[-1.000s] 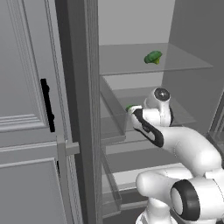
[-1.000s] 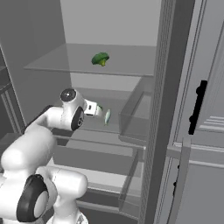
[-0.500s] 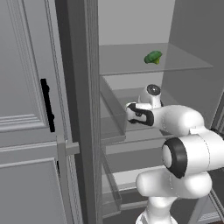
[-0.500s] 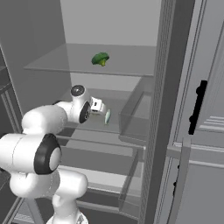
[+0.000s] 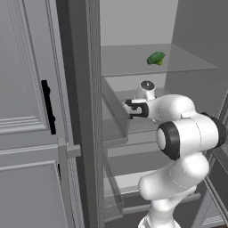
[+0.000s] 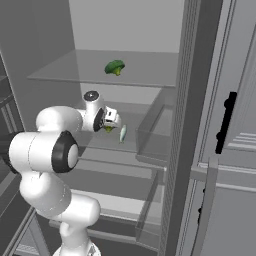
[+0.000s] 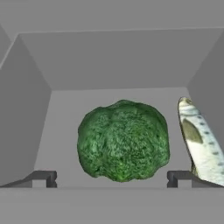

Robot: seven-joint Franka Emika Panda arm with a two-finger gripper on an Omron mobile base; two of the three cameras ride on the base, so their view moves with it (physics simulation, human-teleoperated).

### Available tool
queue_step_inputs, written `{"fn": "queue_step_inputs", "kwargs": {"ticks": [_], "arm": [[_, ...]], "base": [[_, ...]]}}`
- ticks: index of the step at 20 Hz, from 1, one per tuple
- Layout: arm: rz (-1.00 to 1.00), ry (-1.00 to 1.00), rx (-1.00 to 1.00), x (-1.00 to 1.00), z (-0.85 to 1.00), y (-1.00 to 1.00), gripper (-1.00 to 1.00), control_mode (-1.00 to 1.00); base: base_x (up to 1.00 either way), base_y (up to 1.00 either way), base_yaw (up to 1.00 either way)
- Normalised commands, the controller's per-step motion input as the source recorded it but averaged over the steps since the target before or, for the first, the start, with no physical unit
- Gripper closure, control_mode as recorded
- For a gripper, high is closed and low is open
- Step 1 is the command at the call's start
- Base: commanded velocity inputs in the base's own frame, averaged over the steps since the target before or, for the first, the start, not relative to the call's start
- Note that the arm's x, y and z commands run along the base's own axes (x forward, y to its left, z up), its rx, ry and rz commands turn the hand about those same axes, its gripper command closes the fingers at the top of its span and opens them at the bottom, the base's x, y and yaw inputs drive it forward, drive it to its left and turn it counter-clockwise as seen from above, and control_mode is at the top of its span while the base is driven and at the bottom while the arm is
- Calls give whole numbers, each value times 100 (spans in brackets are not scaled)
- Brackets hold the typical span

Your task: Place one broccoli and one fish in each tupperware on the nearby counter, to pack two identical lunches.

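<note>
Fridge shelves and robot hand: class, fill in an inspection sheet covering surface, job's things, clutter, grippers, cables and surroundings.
Surface: clear glass shelves inside an open grey cabinet.
Job's things: one bumpy green broccoli floret on the upper shelf; a second broccoli floret on the middle shelf straight ahead of the hand; a slim pale silvery fish lies beside it.
Clutter: nothing seen.
Grippers: dark two-finger gripper open, one fingertip on each side of the second floret, not closed on it.
Cables: nothing seen.
Surroundings: grey panelled door with black bar handle.
</note>
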Motion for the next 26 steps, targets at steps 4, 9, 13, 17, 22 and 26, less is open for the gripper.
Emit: {"fn": "queue_step_inputs", "kwargs": {"ticks": [4, 9, 13, 17, 22, 26], "arm": [[-22, 0, 12, 2, -19, 1, -100, -100], [-28, 0, 21, 0, -25, 0, -100, -100], [-20, 0, 6, 39, -9, 2, -100, -100], [-12, 0, 0, 72, -20, 10, -100, -100], [-11, 0, 0, 51, -37, 9, -100, -100], [-11, 0, 0, 7, -44, 11, -100, -100]], "base": [[0, 0, 0], [0, 0, 0], [0, 0, 0], [0, 0, 0], [0, 0, 0], [0, 0, 0]]}}
